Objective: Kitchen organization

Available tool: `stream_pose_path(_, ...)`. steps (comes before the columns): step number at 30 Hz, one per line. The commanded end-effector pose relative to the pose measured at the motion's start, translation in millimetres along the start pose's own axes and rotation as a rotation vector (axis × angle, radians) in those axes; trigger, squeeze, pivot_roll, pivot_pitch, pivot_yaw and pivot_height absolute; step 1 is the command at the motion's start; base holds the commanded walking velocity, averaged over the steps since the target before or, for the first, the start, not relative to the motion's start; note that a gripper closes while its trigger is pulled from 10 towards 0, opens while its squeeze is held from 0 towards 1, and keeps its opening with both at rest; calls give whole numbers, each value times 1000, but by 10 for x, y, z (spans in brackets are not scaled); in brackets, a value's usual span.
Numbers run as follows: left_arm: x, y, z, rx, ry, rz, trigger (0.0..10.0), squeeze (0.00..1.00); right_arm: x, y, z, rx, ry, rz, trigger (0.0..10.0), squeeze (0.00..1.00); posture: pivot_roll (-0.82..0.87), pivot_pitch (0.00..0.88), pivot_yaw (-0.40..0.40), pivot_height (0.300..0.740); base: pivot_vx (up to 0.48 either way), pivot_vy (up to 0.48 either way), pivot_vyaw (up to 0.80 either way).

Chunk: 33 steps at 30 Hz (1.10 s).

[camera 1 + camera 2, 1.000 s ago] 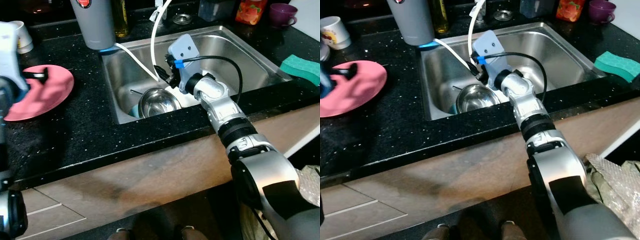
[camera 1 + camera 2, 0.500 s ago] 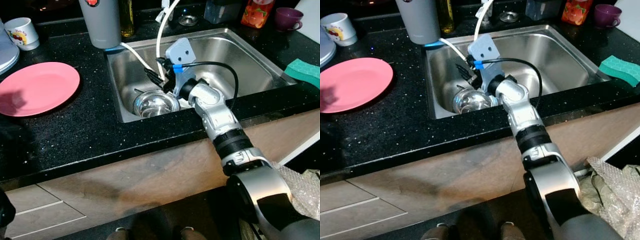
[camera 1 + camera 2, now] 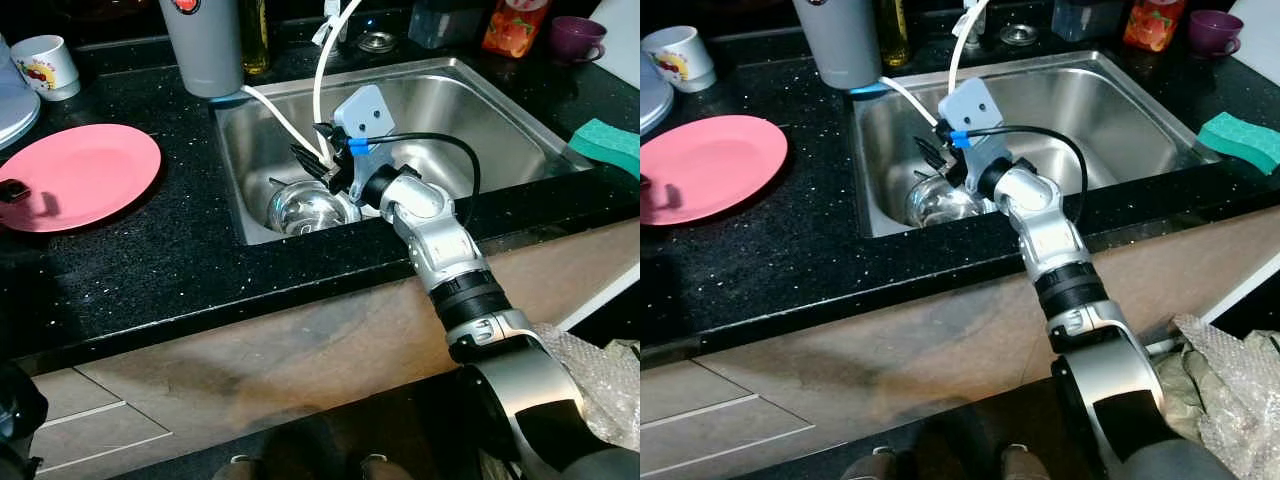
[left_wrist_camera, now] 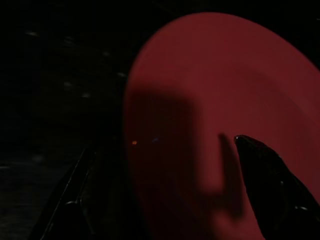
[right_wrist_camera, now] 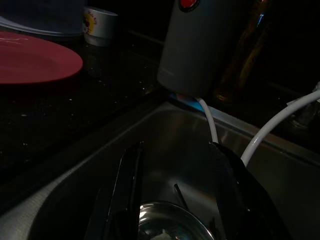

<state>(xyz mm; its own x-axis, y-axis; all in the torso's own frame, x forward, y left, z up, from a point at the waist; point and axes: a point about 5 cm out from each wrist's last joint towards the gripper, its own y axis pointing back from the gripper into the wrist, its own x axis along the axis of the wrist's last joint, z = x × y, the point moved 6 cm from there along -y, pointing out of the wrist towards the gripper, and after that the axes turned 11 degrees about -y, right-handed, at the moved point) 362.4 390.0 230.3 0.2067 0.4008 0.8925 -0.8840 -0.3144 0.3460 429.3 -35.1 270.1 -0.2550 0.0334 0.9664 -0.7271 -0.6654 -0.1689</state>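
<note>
Reaching over the worktop's front edge, the right gripper [image 3: 318,165] is hanging above the sink [image 3: 500,130] near its front left corner, directly above a steel bowl [image 3: 305,208] that is sitting on the sink floor against the front wall. In the right wrist view its two black fingers [image 5: 125,185] are standing well apart with nothing between them, and the bowl's rim [image 5: 172,222] is lying just below and between the tips. The bowl is round and mouth-up, so no long axis is deciding the grasp; what seems to matter is that the bowl lies straight down from this gripper, and the right gripper would likely stay where it is next while the left one moves the plate.

Behind the gripper, two white hoses [image 3: 285,120] are curving down into the sink's left half, running close past the fingers, and could snag as the bowl comes up. A grey jug [image 3: 203,45] is standing on the worktop just beyond the sink's back left corner.

Well to the left, the left gripper [image 4: 165,200] is hovering over a pink plate [image 3: 75,175] lying flat near the worktop's left edge; its fingers are spread wide and empty, casting a shadow on the plate. The right arm is far nearer to the bowl.

Farther back, a white mug [image 3: 50,65] is standing by the back left corner, a green sponge [image 3: 608,140] is resting beside the sink's right edge, and a purple cup [image 3: 575,35] is standing at the back right.
</note>
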Motion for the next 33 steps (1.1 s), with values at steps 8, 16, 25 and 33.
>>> stream_pose_path(8, -226, -102, 380, -114, 30, -76, 10000, 0, -17, 31, -3, -3, -2, -12, 10000, 0, 51, 143, 6, 740, 0, 0, 0)
stream_pose_path(16, -232, -117, 504, -147, 37, -63, 0, 0, 5, 49, 1, -6, 0, -9, 10000, 0, 48, 136, 10, 740, 0, 0, 0)
stream_pose_path(25, -177, -100, 456, -132, 59, -37, 0, 0, 14, 54, -4, -8, -13, -6, 10000, 0, 50, 132, 9, 740, 0, 0, 0)
stream_pose_path(33, -112, -80, 407, -117, 61, -12, 0, 0, 21, 53, -2, -11, -20, -4, 10000, 0, 52, 134, 7, 740, 0, 0, 0)
